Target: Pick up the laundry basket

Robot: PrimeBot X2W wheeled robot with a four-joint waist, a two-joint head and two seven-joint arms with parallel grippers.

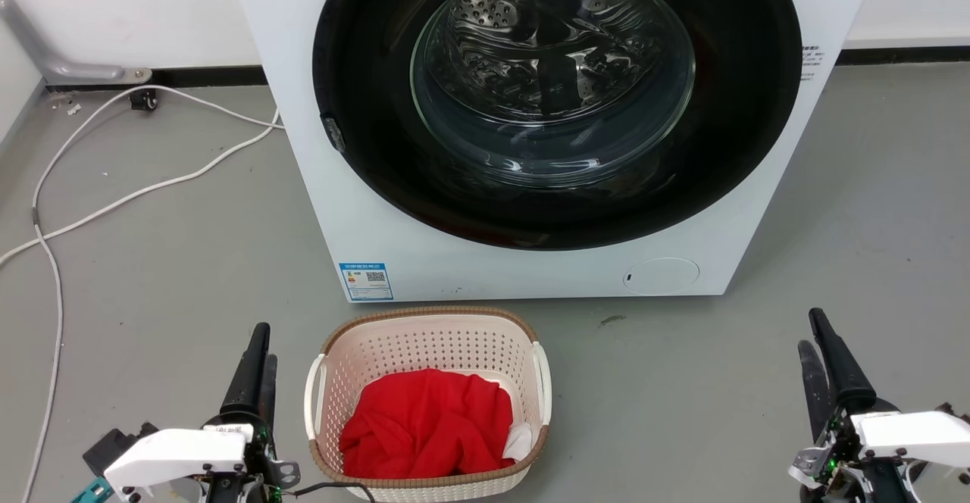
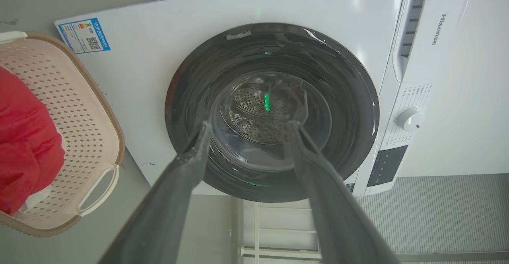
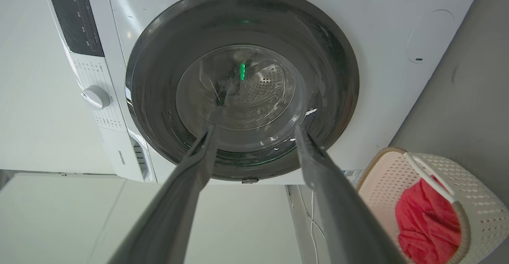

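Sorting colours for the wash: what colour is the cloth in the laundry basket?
The cloth is bright red, clearest in the head view.

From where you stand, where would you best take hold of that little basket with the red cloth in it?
Probably grip the laundry basket by its white side handles: left tool to the left handle, right tool to the right handle, each from its own side. The basket sits upright between the two open tools, and each handle bows off the wall, leaving a gap for a finger.
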